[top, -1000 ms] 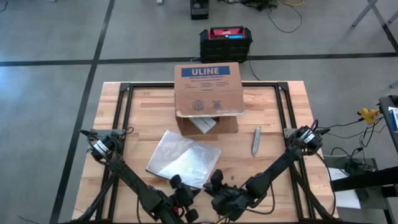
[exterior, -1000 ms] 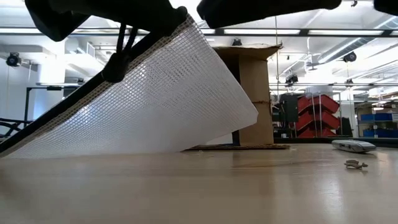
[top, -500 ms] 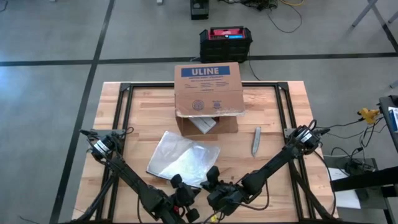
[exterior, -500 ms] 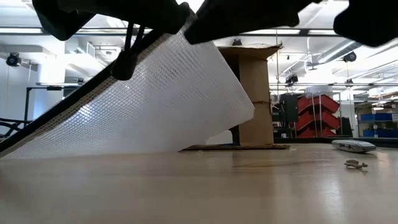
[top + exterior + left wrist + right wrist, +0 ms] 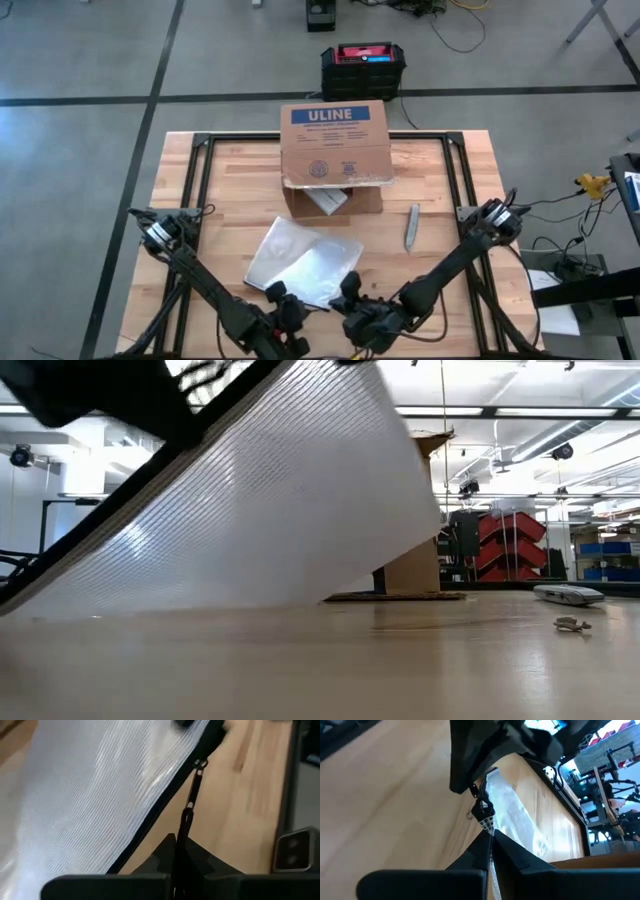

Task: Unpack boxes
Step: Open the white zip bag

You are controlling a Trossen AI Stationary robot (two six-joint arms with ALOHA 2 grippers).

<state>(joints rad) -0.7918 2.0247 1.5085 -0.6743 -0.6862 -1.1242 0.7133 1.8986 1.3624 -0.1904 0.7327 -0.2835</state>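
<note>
The see-through mesh bag (image 5: 305, 265) is sitting a bit more to the right and lifted higher than a second ago, and the right gripper (image 5: 350, 288) is now pinching its near corner. The wooden table (image 5: 440, 190) is holding everything. The brown box (image 5: 335, 150) is standing at the far middle of the table, its flap hanging open. The bag is lying in front of it. The left gripper (image 5: 277, 295) is squeezing the bag's black zipper pull (image 5: 187, 815). A small grey tool (image 5: 411, 226) is lying right of the box
</note>
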